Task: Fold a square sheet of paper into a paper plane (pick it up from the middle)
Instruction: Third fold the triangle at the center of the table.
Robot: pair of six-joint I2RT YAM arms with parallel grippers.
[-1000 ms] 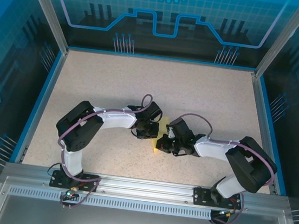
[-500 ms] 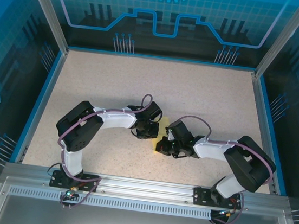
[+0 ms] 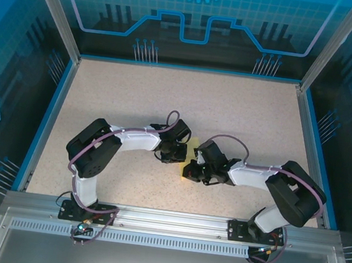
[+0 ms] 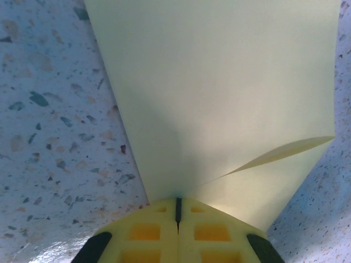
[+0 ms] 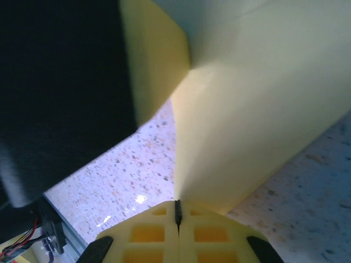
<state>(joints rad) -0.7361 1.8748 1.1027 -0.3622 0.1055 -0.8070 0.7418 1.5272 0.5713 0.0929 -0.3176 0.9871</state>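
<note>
The pale yellow sheet of paper (image 3: 189,166) is held between the two arms at the table's middle front, mostly hidden under them from above. My left gripper (image 4: 177,204) is shut on one edge of the paper (image 4: 219,93), which fans out ahead with a fold line running to the right. My right gripper (image 5: 177,206) is shut on the opposite edge of the paper (image 5: 258,109), which rises creased and bent. The left arm's dark wrist (image 5: 60,93) blocks the upper left of the right wrist view. From above, the left gripper (image 3: 175,152) and right gripper (image 3: 196,169) nearly meet.
The speckled beige table (image 3: 167,98) is ringed by a blue rim (image 3: 49,116) and transparent walls. A metal rail (image 3: 165,219) with the arm bases runs along the near edge. Open tabletop lies behind and to both sides of the arms.
The right gripper shifted slightly left and back toward the left gripper, with the paper staying pinched between them. The left arm barely moved.
</note>
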